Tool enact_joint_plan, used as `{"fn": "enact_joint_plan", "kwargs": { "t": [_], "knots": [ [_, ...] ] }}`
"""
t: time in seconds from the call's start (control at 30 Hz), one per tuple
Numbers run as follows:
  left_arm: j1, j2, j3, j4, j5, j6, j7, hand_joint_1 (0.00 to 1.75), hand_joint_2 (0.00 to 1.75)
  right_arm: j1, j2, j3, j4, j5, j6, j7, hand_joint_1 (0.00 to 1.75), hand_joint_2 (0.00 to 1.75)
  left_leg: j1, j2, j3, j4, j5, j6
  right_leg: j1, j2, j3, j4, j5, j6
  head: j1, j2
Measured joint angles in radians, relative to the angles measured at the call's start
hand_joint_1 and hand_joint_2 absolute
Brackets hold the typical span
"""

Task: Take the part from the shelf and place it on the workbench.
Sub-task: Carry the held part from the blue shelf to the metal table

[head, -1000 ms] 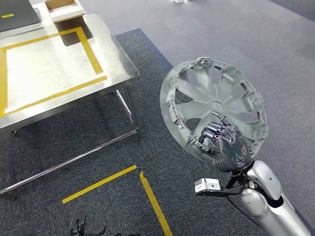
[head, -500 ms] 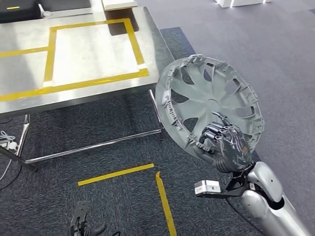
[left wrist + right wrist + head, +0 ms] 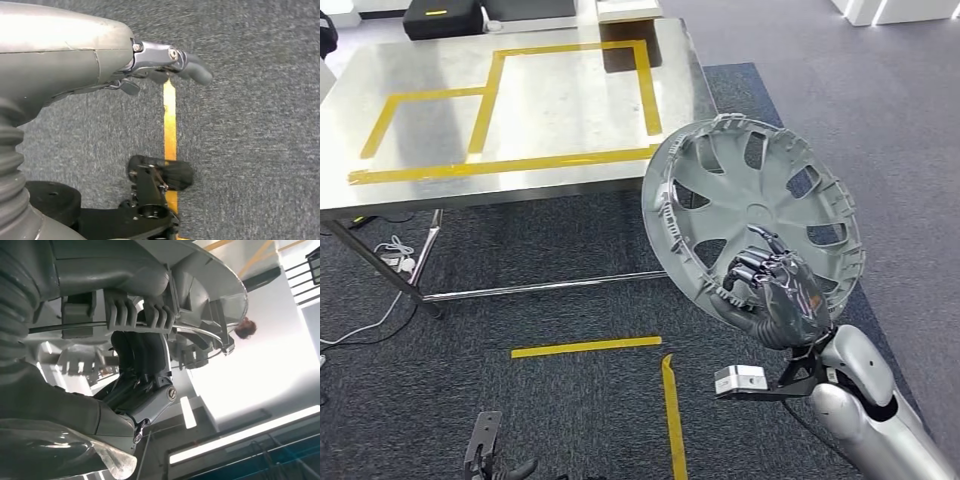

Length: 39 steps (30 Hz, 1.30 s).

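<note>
Pick is done, place is not: the part (image 3: 752, 213), a grey wheel cover with spokes and clip tabs round its rim, is off the shelf and carried in the right hand (image 3: 775, 293), fingers wrapped over its lower rim from behind, inner face toward the head camera. Right wrist view agrees: dark fingers (image 3: 141, 352) curled under the rim ribs, part (image 3: 196, 285) sitting on top of the hand (image 3: 128, 390), so the grip looks firm. The cover is held tilted, in the air over the carpet, its upper left edge overlapping the near right corner of the workbench (image 3: 546, 100) in the head view; I can't tell whether it is actually above the steel top or just in front of it, my guess is in front. The bench has yellow tape outlines (image 3: 573, 60) on it, probably the drop zone, and the part is not inside them. Left hand (image 3: 166, 65) hangs by the robot's side over the carpet and a strip of floor tape (image 3: 170, 125), holding nothing, fingers close together and partly curled as far as the wrist view shows. What's left: close the gap to the bench, bring the cover over the taped area, lower it flat, let go. Main risk I'd flag is the wide disc clipping the bench edge on the way in, since it is held by one rim only
</note>
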Motion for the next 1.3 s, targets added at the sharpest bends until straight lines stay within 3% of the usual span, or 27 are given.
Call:
{"fn": "enact_joint_plan", "kwargs": {
  "t": [0.07, 0.1, 0.13, 0.2, 0.27, 0.33, 0.4, 0.47, 0.53, 0.57, 0.6, 0.7, 0.77, 0.83, 0.87, 0.93, 1.0, 1.07, 1.1, 1.13, 1.2, 1.23, 1.3],
  "knots": [
    [0.002, 0.0, -0.001, 0.0, -0.007, 0.002, 0.0, 0.0, 1.75, 0.0, 0.0, 0.003, 0.0, 0.0, -0.002, 0.002, 1.75, 1.75, 0.003, 0.004, -0.028, 0.065, -0.011, -0.002, 0.002, -0.025, 0.003, 0.0, -0.003, -0.002, 0.0, 0.0],
    [0.003, 0.0, -0.002, 0.001, -0.011, 0.003, 0.0, 0.0, 1.75, -0.001, -0.001, 0.005, 0.0, 0.0, -0.003, 0.002, 1.75, 1.75, 0.003, 0.007, -0.014, 0.042, 0.01, 0.0, 0.003, -0.037, 0.006, 0.0, -0.005, -0.002, -0.001, 0.0],
    [0.003, 0.0, -0.004, 0.001, -0.013, 0.004, 0.0, 0.0, 1.75, -0.001, -0.001, 0.007, 0.0, 0.0, -0.003, 0.002, 1.75, 1.75, 0.002, 0.016, 0.017, -0.015, 0.043, 0.005, 0.004, -0.048, 0.01, 0.0, -0.008, -0.001, 0.0, 0.0],
    [0.0, 0.0, -0.006, 0.001, -0.016, 0.004, 0.0, 0.0, 1.75, -0.003, -0.001, 0.009, -0.001, -0.001, -0.004, 0.003, 1.75, 1.75, -0.011, 0.065, 0.086, -0.147, 0.088, 0.021, 0.008, -0.069, 0.017, 0.001, -0.015, 0.004, -0.001, 0.0],
    [-0.004, 0.0, -0.007, 0.001, -0.017, 0.006, 0.001, 0.0, 1.75, -0.005, -0.004, 0.012, -0.002, -0.002, -0.005, 0.005, 1.75, 1.75, -0.024, 0.096, 0.112, -0.207, 0.092, 0.034, 0.014, -0.092, 0.021, -0.001, -0.021, 0.013, 0.0, 0.0],
    [-0.004, 0.001, -0.007, 0.001, -0.017, 0.007, 0.003, 0.0, 1.75, -0.008, -0.007, 0.013, -0.002, -0.002, -0.005, 0.007, 1.75, 1.75, -0.024, 0.076, 0.111, -0.215, 0.092, 0.043, 0.016, -0.112, 0.024, -0.004, -0.026, 0.023, 0.0, 0.0],
    [-0.003, 0.001, -0.008, 0.002, -0.017, 0.009, 0.005, 0.0, 1.75, -0.012, -0.008, 0.014, -0.004, -0.003, -0.006, 0.007, 1.75, 1.75, -0.018, 0.05, 0.115, -0.224, 0.097, 0.053, 0.011, -0.076, 0.016, 0.019, -0.05, 0.031, 0.002, 0.0],
    [-0.005, -0.002, -0.008, 0.002, -0.017, 0.01, 0.007, 0.0, 1.75, -0.013, -0.012, 0.015, -0.006, -0.004, -0.007, 0.007, 1.75, 1.75, -0.013, 0.024, 0.117, -0.228, 0.1, 0.061, 0.008, -0.012, -0.034, 0.123, -0.104, 0.036, 0.008, 0.0],
    [-0.006, -0.004, -0.01, 0.002, -0.017, 0.01, 0.009, 0.0, 1.75, -0.012, -0.015, 0.018, -0.006, -0.004, -0.007, 0.008, 1.75, 1.75, -0.012, -0.005, 0.117, -0.228, 0.1, 0.065, 0.007, 0.009, -0.104, 0.251, -0.148, 0.039, 0.011, 0.0],
    [-0.005, -0.004, -0.01, 0.002, -0.017, 0.01, 0.01, 0.0, 1.75, -0.011, -0.017, 0.019, -0.006, -0.003, -0.008, 0.008, 1.75, 1.75, -0.012, -0.019, 0.118, -0.228, 0.099, 0.065, 0.007, 0.011, -0.126, 0.276, -0.143, 0.041, 0.012, 0.0],
    [-0.004, -0.004, -0.011, 0.002, -0.017, 0.01, 0.011, 0.0, 1.75, -0.011, -0.017, 0.021, -0.006, -0.002, -0.008, 0.009, 1.75, 1.75, -0.011, -0.034, 0.119, -0.227, 0.099, 0.064, 0.006, 0.012, -0.128, 0.262, -0.119, 0.043, 0.011, 0.0],
    [-0.004, -0.005, -0.013, 0.003, -0.017, 0.011, 0.01, 0.0, 1.75, -0.011, -0.018, 0.024, -0.006, 0.007, -0.012, 0.017, 1.75, 1.75, -0.008, -0.074, 0.118, -0.216, 0.093, 0.055, -0.004, 0.048, -0.061, 0.079, -0.011, 0.047, 0.012, 0.0],
    [-0.002, -0.006, -0.014, 0.003, -0.016, 0.01, 0.009, 0.0, 1.75, -0.011, -0.02, 0.026, -0.006, 0.012, -0.015, 0.025, 1.75, 1.75, -0.007, -0.092, 0.11, -0.209, 0.092, 0.044, -0.006, 0.073, -0.03, 0.017, 0.004, 0.041, 0.013, 0.0],
    [0.003, -0.005, -0.015, 0.003, -0.016, 0.01, 0.005, 0.0, 1.75, -0.01, -0.021, 0.027, -0.006, 0.013, -0.017, 0.031, 1.75, 1.75, -0.005, -0.103, 0.105, -0.21, 0.096, 0.033, -0.005, 0.07, -0.024, 0.013, 0.003, 0.027, 0.013, 0.0],
    [0.006, -0.004, -0.015, 0.003, -0.016, 0.01, 0.003, 0.0, 1.75, -0.009, -0.021, 0.028, -0.006, 0.012, -0.018, 0.033, 1.75, 1.75, -0.006, -0.093, 0.103, -0.206, 0.092, 0.028, -0.005, 0.065, -0.022, 0.011, 0.005, 0.022, 0.013, 0.0],
    [0.006, -0.003, -0.015, 0.003, -0.016, 0.009, 0.001, 0.0, 1.75, -0.006, -0.022, 0.027, -0.006, 0.01, -0.025, 0.033, 1.75, 1.75, -0.008, -0.049, 0.083, -0.156, 0.06, 0.016, -0.007, 0.053, -0.015, 0.006, 0.006, 0.01, 0.007, 0.0],
    [0.002, -0.003, -0.015, 0.003, -0.017, 0.008, 0.0, 0.0, 1.75, 0.0, -0.023, 0.024, -0.006, 0.009, -0.031, 0.033, 1.75, 1.75, -0.004, -0.007, 0.029, -0.033, 0.002, 0.007, -0.004, 0.039, -0.01, 0.006, 0.004, 0.002, 0.002, 0.0],
    [0.003, -0.003, -0.016, 0.004, -0.017, 0.008, 0.0, 0.0, 1.75, 0.008, -0.024, 0.021, -0.006, 0.008, -0.035, 0.034, 1.75, 1.75, 0.001, 0.002, -0.016, 0.063, -0.026, 0.004, -0.002, 0.029, -0.007, 0.006, 0.0, -0.001, 0.002, 0.0],
    [0.003, -0.003, -0.016, 0.004, -0.017, 0.008, 0.0, 0.0, 1.75, 0.009, -0.024, 0.02, -0.006, 0.008, -0.035, 0.035, 1.75, 1.75, 0.002, 0.003, -0.015, 0.062, -0.014, 0.005, -0.002, 0.027, -0.006, 0.006, -0.001, -0.001, 0.001, 0.0],
    [0.004, -0.003, -0.016, 0.004, -0.017, 0.008, 0.0, 0.0, 1.75, 0.01, -0.024, 0.02, -0.006, 0.008, -0.036, 0.034, 1.75, 1.75, 0.003, 0.003, 0.005, 0.021, 0.016, 0.007, -0.002, 0.026, -0.003, 0.006, -0.003, 0.0, 0.001, 0.0],
    [0.002, -0.003, -0.016, 0.004, -0.018, 0.008, -0.001, 0.0, 1.75, 0.011, -0.024, 0.019, -0.006, 0.008, -0.036, 0.033, 1.75, 1.75, 0.0, 0.003, 0.071, -0.109, 0.076, 0.017, 0.0, 0.024, 0.003, 0.006, -0.008, 0.005, 0.001, 0.0],
    [0.001, -0.002, -0.016, 0.004, -0.02, 0.009, -0.001, 0.0, 1.75, 0.011, -0.025, 0.019, -0.006, 0.008, -0.037, 0.033, 1.75, 1.75, -0.003, 0.003, 0.097, -0.162, 0.089, 0.022, 0.001, 0.023, 0.004, 0.006, -0.011, 0.009, 0.001, 0.0],
    [0.0, -0.002, -0.016, 0.004, -0.023, 0.012, -0.001, 0.0, 1.75, 0.015, -0.026, 0.016, -0.007, 0.008, -0.039, 0.033, 1.75, 1.75, -0.008, 0.003, 0.115, -0.201, 0.083, 0.03, 0.002, 0.021, 0.003, 0.003, -0.013, 0.019, 0.002, 0.0]
  ]
}}
